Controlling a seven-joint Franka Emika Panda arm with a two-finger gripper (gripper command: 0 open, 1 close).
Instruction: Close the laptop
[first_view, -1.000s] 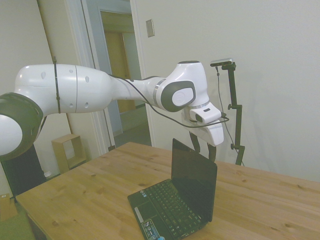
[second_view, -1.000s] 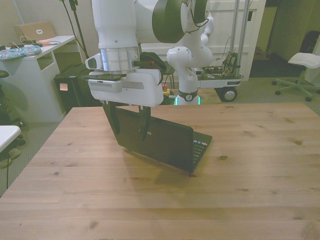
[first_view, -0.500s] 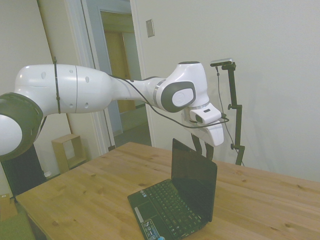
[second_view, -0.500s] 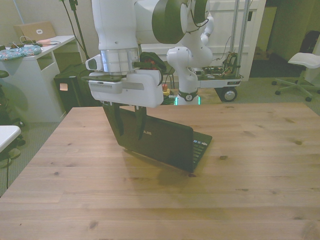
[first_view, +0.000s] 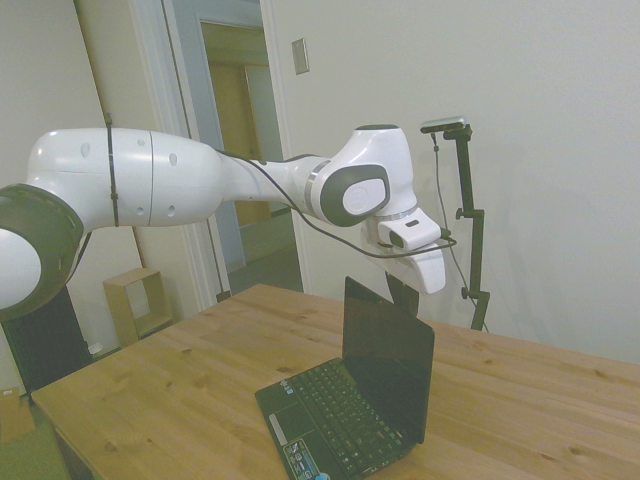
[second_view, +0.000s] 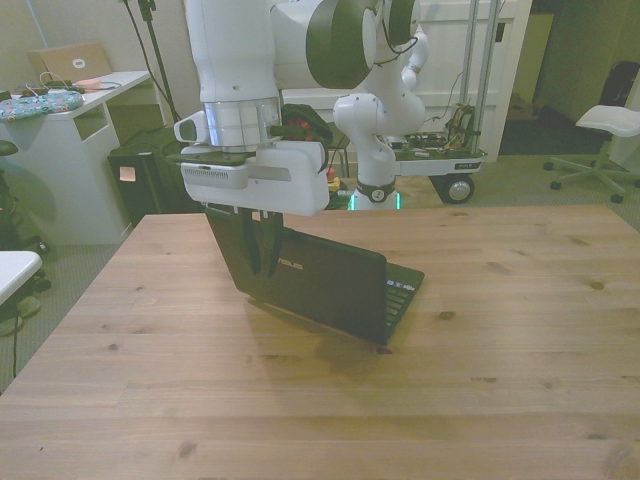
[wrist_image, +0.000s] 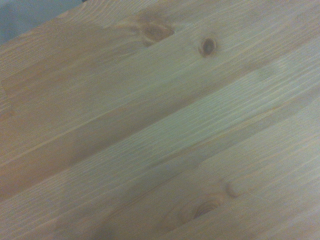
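Observation:
The laptop stands open on the wooden table, its dark screen upright and its keyboard facing the side view's left. In the front view the back of the laptop lid faces the camera. My gripper hangs just behind the lid, near its upper corner at the front view's left. Its dark fingers are drawn together and hold nothing. In the side view the gripper shows only partly above the lid's top edge. The wrist view holds only table boards and a bit of floor past the table's edge.
Bare table spreads toward the front view's right and near edge. Beyond the table stand a second white arm on a wheeled cart, a white desk and an office chair.
The fingers have closed from wide apart to together behind the lid. The arm has barely shifted, and the lid's angle looks the same.

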